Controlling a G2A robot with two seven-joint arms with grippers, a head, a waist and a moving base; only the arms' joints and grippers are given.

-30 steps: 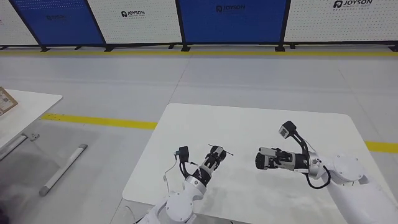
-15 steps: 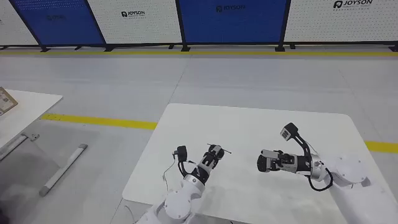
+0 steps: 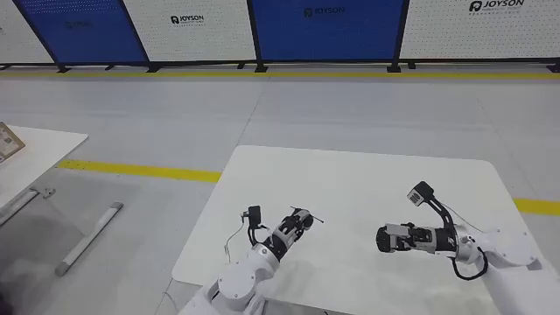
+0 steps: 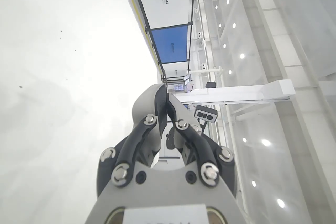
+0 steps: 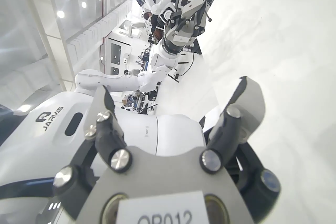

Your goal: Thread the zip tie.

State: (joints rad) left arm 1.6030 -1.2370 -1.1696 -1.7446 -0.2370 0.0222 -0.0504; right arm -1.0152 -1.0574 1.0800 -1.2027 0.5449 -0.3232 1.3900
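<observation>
We see the white table [image 3: 350, 171] carrying both arms over its near half. The left gripper [image 3: 300, 221] hangs above the near left part of the table, not far from the left edge, and points toward the far side. Its two fingers [image 4: 160, 101] are pressed together, pad against pad, and they pinch the zip tie [image 3: 313, 218]. This thin black strap runs crosswise to the fingers and sticks out on both sides of the tips, clear of the tabletop. From the right wrist camera we make out the same strap [image 5: 208, 16] jutting from the far-off left gripper and ending in a small dark knob. In the left wrist view we cannot tell the strap apart from the dark pads that clamp it. The right gripper [image 3: 383, 238] sits over the near part of the table, right of the middle and well apart from the left one, and it faces across toward the left gripper. Its fingers [image 5: 248, 93] are spread wide with nothing between them, and bare white tabletop lies beyond them. Beyond the far edge of the table lies grey floor crossed by a yellow line [image 3: 131, 170]. A row of blue and white perforated panels [image 3: 328, 9] stands at the back, and a second white table [image 3: 35, 153] shows at the left.
</observation>
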